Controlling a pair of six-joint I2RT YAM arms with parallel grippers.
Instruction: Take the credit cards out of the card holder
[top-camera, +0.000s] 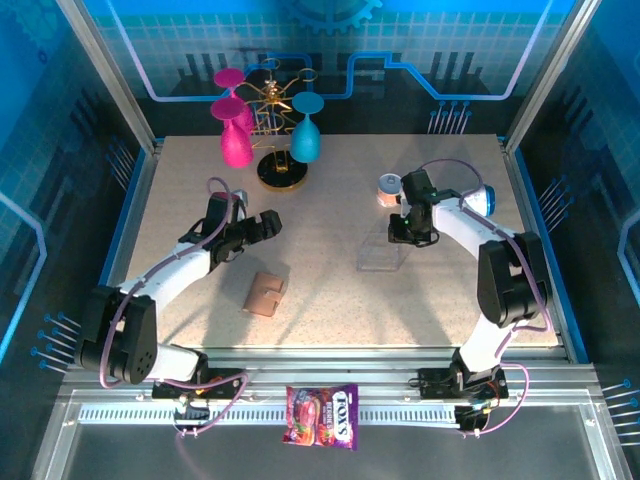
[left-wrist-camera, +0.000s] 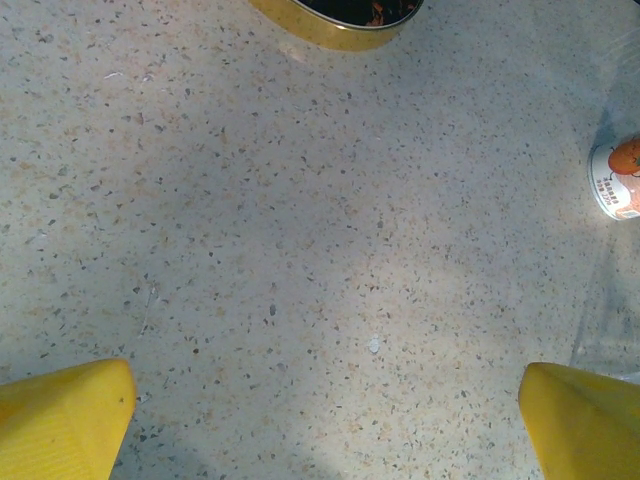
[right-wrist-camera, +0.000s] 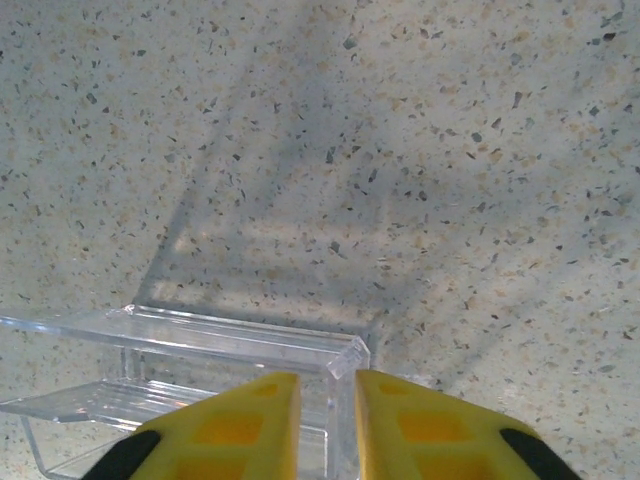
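Note:
The card holder (top-camera: 267, 293), a small tan-brown wallet, lies flat on the table left of the middle. No credit cards can be seen; they are hidden. My left gripper (top-camera: 262, 225) hovers behind the wallet, apart from it. In the left wrist view the left gripper (left-wrist-camera: 325, 405) is wide open, its yellow fingertips (left-wrist-camera: 60, 415) over bare tabletop. My right gripper (top-camera: 400, 235) is at the back right corner of a clear plastic box (top-camera: 383, 255). In the right wrist view the right gripper (right-wrist-camera: 328, 420) has its jaws closing on the box's thin wall (right-wrist-camera: 345, 355).
A gold-based rack (top-camera: 280, 170) with pink and teal goblets (top-camera: 236, 145) stands at the back. A small white tub (top-camera: 389, 188) with an orange label sits behind the box. A purple-red candy bag (top-camera: 322, 415) lies on the near rail.

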